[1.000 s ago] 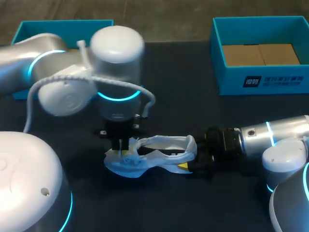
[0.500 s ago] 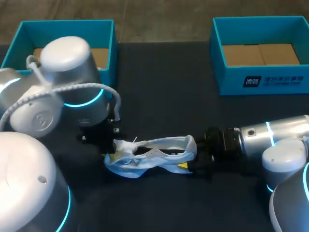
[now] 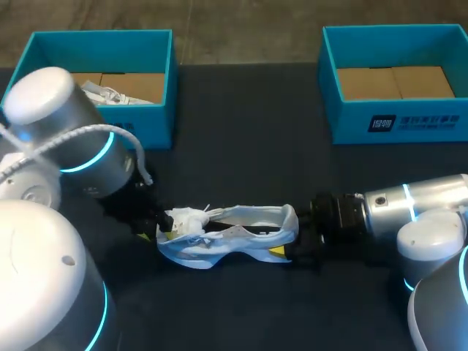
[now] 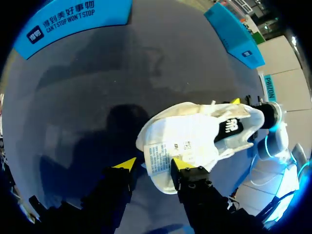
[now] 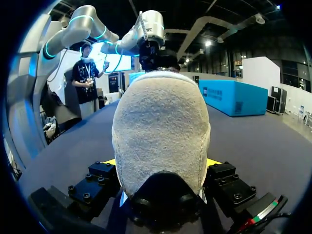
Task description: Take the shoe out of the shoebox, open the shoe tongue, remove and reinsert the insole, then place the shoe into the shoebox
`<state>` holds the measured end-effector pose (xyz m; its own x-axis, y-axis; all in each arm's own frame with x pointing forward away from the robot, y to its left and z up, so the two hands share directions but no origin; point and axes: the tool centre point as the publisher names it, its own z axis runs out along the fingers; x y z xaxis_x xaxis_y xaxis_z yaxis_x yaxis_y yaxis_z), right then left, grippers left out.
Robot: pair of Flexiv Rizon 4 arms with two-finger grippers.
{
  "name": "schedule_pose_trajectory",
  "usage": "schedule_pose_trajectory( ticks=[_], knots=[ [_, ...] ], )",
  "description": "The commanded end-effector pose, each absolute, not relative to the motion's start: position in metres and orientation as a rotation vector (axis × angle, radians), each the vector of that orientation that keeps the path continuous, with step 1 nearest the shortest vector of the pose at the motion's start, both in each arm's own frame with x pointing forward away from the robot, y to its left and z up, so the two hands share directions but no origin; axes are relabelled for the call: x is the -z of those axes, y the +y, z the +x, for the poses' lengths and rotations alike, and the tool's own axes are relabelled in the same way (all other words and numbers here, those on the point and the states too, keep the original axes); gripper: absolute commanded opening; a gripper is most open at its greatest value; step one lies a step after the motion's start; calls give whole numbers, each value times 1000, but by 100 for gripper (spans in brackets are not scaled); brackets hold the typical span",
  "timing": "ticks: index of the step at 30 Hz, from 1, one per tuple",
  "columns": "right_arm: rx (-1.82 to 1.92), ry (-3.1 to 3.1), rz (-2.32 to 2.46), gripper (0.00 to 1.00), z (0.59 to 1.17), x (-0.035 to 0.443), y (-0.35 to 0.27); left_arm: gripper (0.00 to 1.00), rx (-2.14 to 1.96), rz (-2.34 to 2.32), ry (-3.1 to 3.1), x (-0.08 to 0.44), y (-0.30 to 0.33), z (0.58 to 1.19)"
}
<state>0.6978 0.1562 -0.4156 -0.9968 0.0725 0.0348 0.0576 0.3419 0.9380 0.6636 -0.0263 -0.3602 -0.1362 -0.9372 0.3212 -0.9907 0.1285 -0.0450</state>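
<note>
right gripper (image 3: 287, 238) pinches shoe (image 3: 219, 238) heel at frame centre, anchoring it | left gripper (image 4: 152, 164) spread beside tongue (image 4: 161, 155), apparently to lift it

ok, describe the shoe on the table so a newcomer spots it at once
On the dark table, look in the near middle, between the two grippers. The shoe lies there, white and pale blue, heel held by the right gripper, tongue end at the left gripper. It is pale and soft-shaped; the left box and right box behind it are square and teal.
</note>
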Motion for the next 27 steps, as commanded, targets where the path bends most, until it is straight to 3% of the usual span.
schedule_pose_trajectory(
  ticks=[1,14,17,18,19,27],
  knots=[
    [-1784,2569,125,0,698,416,157,44,-516,1843,-2185,330,-14,651],
    [-1784,2569,125,0,698,416,157,46,-427,1533,-2576,263,-39,678],
    [-1784,2569,125,0,698,416,157,40,-375,1378,-2665,245,-43,687],
    [-1784,2569,125,0,698,416,157,4,-343,1315,-2700,240,-45,688],
    [-1784,2569,125,0,698,416,157,0,-334,1300,-2735,235,-47,690],
    [-1784,2569,125,0,698,416,157,0,-314,865,-2945,214,-58,684]
  ],
)
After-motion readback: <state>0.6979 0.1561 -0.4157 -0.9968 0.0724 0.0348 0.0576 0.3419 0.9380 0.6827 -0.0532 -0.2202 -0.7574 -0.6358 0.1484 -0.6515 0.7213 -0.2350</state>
